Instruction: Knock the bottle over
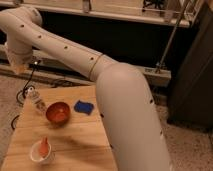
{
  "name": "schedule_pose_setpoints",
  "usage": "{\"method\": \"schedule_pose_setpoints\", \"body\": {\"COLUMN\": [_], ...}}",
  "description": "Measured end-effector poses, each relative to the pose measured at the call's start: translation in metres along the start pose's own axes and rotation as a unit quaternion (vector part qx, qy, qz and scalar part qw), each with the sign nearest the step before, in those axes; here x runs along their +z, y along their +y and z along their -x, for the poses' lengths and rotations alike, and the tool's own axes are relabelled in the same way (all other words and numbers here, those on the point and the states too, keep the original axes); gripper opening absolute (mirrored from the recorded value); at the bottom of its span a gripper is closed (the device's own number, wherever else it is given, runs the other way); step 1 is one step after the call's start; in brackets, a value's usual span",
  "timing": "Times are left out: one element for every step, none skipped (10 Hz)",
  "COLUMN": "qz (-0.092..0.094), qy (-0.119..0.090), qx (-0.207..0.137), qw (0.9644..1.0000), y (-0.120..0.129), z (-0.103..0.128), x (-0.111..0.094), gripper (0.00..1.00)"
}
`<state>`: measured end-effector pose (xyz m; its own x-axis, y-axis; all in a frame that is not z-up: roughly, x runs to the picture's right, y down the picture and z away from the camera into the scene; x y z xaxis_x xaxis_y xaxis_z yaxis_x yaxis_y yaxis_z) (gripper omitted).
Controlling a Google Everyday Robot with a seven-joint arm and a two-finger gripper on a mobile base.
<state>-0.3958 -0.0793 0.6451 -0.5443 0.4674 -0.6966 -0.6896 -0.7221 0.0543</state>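
The small clear bottle (pixel 35 99) with a white cap stands upright near the far left edge of the wooden table (pixel 75 142). It is just left of the red bowl (pixel 58 112). My gripper (pixel 20 67) hangs at the end of the white arm, above and slightly left of the bottle. A clear gap separates it from the bottle's cap. The big white arm sweeps from the lower right across the picture to the upper left and hides the right part of the table.
A blue object (pixel 84 107) lies right of the red bowl. A white cup (pixel 42 152) with an orange thing in it stands near the table's front left. Cables (pixel 22 92) lie on the floor to the left. A dark shelf unit runs behind the table.
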Motion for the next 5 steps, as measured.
{"method": "schedule_pose_setpoints", "body": {"qz": [-0.014,-0.037,-0.054,-0.068,-0.086], "qy": [-0.005,-0.012,-0.018,-0.025,-0.035], "qx": [0.001,0.001,0.003,0.006,0.011], "qw": [0.9999,0.9992,0.9984,0.9974,0.9956], "y": [-0.003,-0.006,-0.009,-0.011,-0.014], "z": [0.003,0.006,0.01,0.016,0.024], "x": [0.015,0.038,0.056,0.069,0.088], "gripper": [0.0,0.0,0.0,0.0,0.0]}}
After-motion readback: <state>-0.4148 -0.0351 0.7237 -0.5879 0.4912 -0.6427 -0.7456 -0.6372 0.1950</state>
